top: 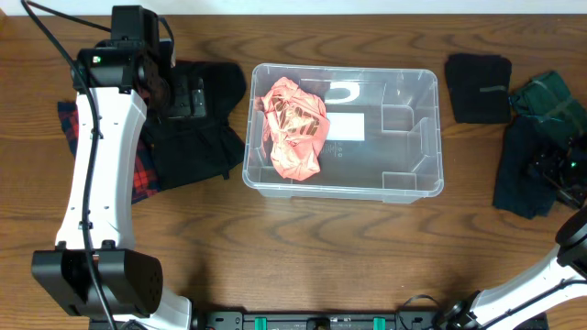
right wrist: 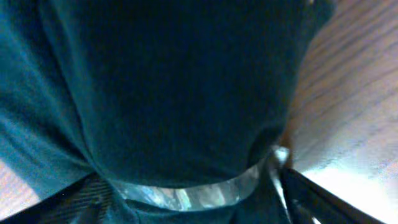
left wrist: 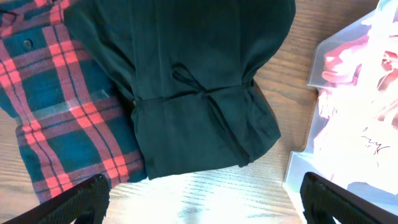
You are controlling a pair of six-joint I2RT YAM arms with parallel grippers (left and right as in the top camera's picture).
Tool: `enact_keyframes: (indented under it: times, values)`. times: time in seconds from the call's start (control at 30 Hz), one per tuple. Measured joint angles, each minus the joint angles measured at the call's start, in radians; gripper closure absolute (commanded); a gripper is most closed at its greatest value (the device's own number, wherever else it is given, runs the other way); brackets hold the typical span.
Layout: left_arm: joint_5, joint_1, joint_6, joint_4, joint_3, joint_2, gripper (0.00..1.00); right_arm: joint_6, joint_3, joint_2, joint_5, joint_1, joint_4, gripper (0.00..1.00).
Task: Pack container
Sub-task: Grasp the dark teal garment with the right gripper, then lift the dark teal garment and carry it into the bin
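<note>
The clear plastic container [top: 417,174] stands mid-table with a crumpled pink-orange garment [top: 293,128] in its left half. Its corner shows in the left wrist view [left wrist: 323,62]. My left gripper [top: 188,96] hangs open and empty over a black garment [top: 197,137] left of the bin. In the left wrist view its fingers [left wrist: 202,199] are spread over bare wood, just below the black garment [left wrist: 186,81]. My right gripper [top: 559,165] is at the far right on a dark green garment [top: 523,160]. In the right wrist view its fingers [right wrist: 193,205] are spread with that garment [right wrist: 174,93] between them.
A red and green plaid shirt [top: 138,179] lies under the black garment at the left and shows in the left wrist view [left wrist: 56,106]. A folded black cloth [top: 479,87] lies right of the bin at the back. The table's right edge is near the right arm.
</note>
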Motion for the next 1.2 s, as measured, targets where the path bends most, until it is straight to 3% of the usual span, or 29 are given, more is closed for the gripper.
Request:
enact_keyframes:
  times: [0.1,0.2,0.4,0.7,0.93,1.2]
  values:
    - [0.0,0.0,0.0,0.0,0.0,0.0,0.02,0.013,0.002,0.008,-0.029,0.0,-0.018,0.6]
    - [0.0,0.0,0.0,0.0,0.0,0.0,0.02,0.018,0.002,0.01,-0.059,0.0,-0.023,0.71]
    - [0.0,0.0,0.0,0.0,0.0,0.0,0.02,0.037,0.016,0.01,-0.084,0.0,-0.068,0.83]
    - [0.0,0.0,0.0,0.0,0.0,0.0,0.02,0.044,0.018,-0.138,-0.106,0.106,-0.106,0.85]
    - [0.0,0.0,0.0,0.0,0.0,0.0,0.02,0.075,0.021,-0.443,-0.154,0.348,-0.071,0.9]
    - [0.0,0.0,0.0,0.0,0.0,0.0,0.02,0.228,0.022,-0.594,-0.18,0.67,0.049,0.94]
